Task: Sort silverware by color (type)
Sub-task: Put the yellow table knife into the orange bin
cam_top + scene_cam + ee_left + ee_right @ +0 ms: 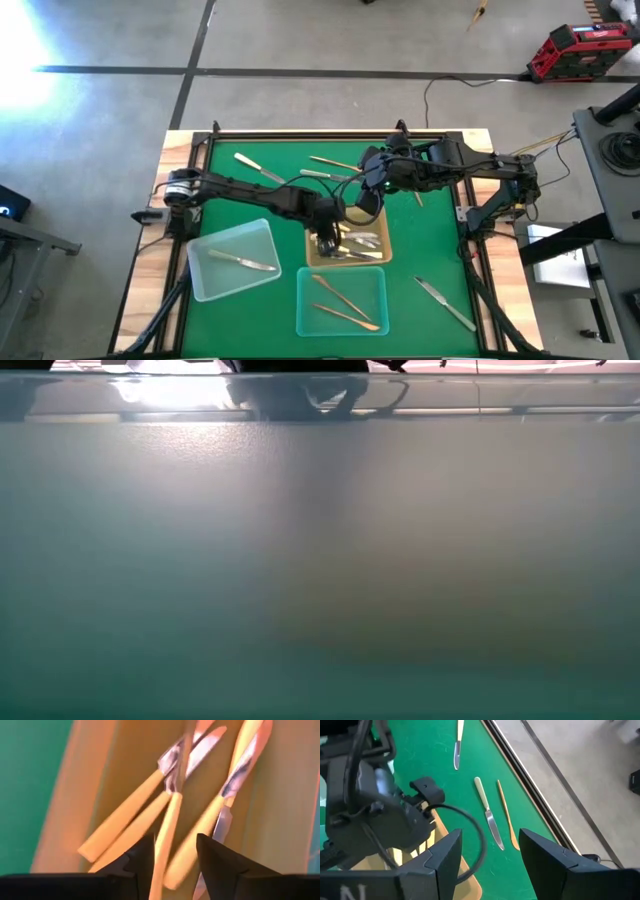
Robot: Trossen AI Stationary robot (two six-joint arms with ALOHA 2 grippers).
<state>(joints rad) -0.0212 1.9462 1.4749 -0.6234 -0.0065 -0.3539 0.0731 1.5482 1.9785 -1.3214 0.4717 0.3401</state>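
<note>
Green matting covers the desk [225, 195], wood-edged, with grey concrete floor all around it. Down at the centre, the left gripper [172, 865] is right over the amber tray [376, 258], its fingers [142, 862] spread, and a cream-handled piece [165, 845] runs between them; I cannot tell whether they touch it. Fanned out just beyond lie more cream-handled knives [125, 817] with silver blades, all inside that tray. In the high view the left arm reaches in from the left edge of the desk to that same spot.

Over to the right gripper [487, 852]: it hangs just behind the amber tray, fingers [447, 855] parted and holding nothing. Past them on the green lie a cream-handled knife [487, 810] and a slim gold piece [507, 815] just beside it, nearly parallel, with another cream-handled knife [457, 747] farther off.

Widening out from above: a clear tray [200, 270] at the left front holds one cream-handled piece [243, 262]. A second clear tray [375, 285] at the front centre holds two copper pieces [340, 300]. A silver knife [445, 303] lies alone on the mat at the right front. Another cream-handled knife [258, 167] sits near the back left, and a gold piece [333, 162] lies near the back centre. The low view shows only a blurred, glossy wall of something close against the lens.
</note>
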